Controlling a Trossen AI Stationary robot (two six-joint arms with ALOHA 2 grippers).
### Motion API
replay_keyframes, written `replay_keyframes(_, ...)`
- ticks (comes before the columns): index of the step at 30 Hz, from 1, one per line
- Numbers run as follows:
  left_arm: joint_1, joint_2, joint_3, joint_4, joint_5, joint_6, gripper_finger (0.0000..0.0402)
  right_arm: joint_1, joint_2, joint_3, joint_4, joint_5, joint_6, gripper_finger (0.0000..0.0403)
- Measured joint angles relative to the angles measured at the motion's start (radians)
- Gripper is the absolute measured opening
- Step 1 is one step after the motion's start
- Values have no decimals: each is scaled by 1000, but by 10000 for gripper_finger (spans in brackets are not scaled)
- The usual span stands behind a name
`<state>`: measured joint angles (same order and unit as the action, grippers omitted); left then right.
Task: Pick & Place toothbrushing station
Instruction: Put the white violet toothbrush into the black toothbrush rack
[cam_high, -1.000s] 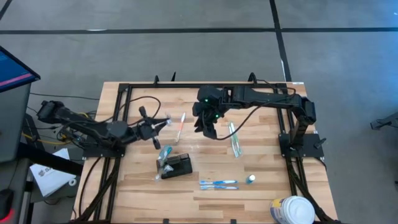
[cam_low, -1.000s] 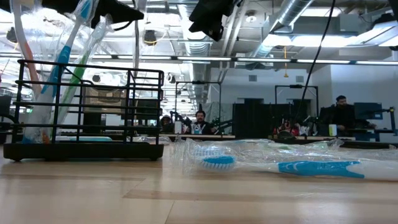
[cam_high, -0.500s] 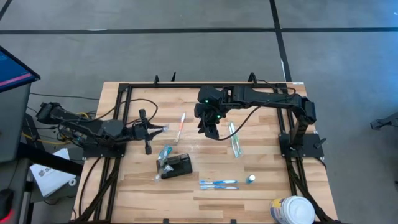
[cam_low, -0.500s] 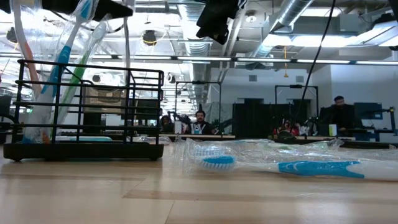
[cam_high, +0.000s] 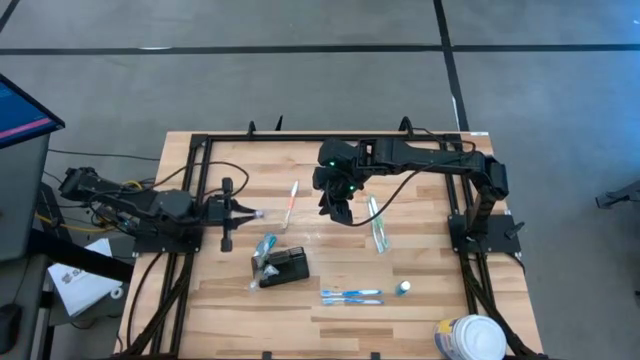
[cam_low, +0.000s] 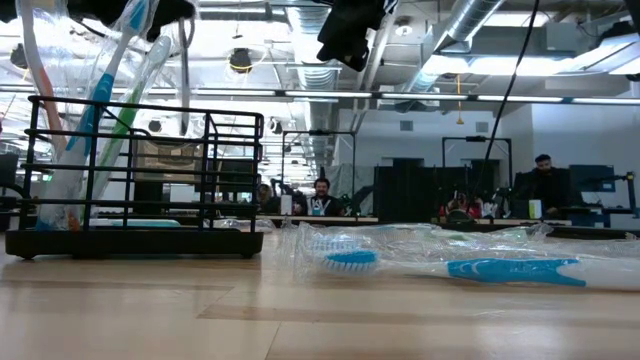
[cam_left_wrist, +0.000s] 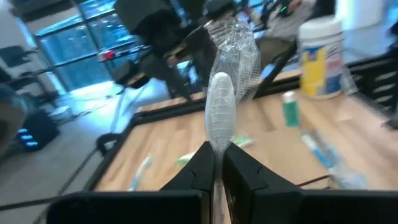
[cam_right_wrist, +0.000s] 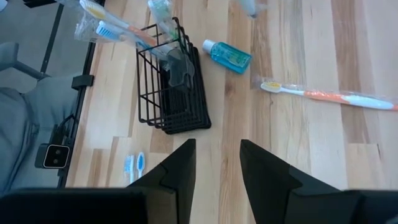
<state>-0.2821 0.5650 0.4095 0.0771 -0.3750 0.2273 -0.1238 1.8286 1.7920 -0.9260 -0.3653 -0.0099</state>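
The toothbrushing station (cam_high: 287, 266) is a black wire rack standing on its base near the table's middle, also seen in the right wrist view (cam_right_wrist: 174, 87) and the low view (cam_low: 140, 170). Wrapped toothbrushes stick up from one end of it. My left gripper (cam_high: 243, 212) is at the table's left, level and above the wood, shut on a white item in clear wrap (cam_left_wrist: 221, 112). My right gripper (cam_high: 338, 212) hangs open above the table's middle, slanting down, with nothing between its fingers (cam_right_wrist: 180, 168). My left gripper pinches the near end of the clear-wrapped white item (cam_left_wrist: 217, 146) between its two fingers. The item runs on along the fingers and sticks out past their tips, with crinkled wrap (cam_left_wrist: 239, 46) at its far end. It is lifted clear of the table.
An orange-and-white toothbrush (cam_high: 291, 203) lies between the two grippers. A wrapped green toothbrush (cam_high: 377, 227) lies right of my right gripper. Two blue toothbrushes (cam_high: 350, 295) and a small bottle (cam_high: 402, 288) lie near the front. A white tub (cam_high: 468, 338) stands at the front right corner.
My left gripper has shifted a little toward the table's front and has rolled about its own axis, carrying the wrapped item with it.
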Motion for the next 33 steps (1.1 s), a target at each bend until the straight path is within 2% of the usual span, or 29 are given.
replay_keyframes(6, 0, -22, 0, -25, 18, -41, 8, 7, 0, 0, -1, 0, 2, 116)
replay_keyframes(14, 0, -22, 0, -80, 97, -120, 8, 12, 0, 0, -6, 0, 2, 116)
replay_keyframes(33, 0, -22, 0, -86, 283, -234, 8, 13, 0, 0, -10, 0, 2, 116)
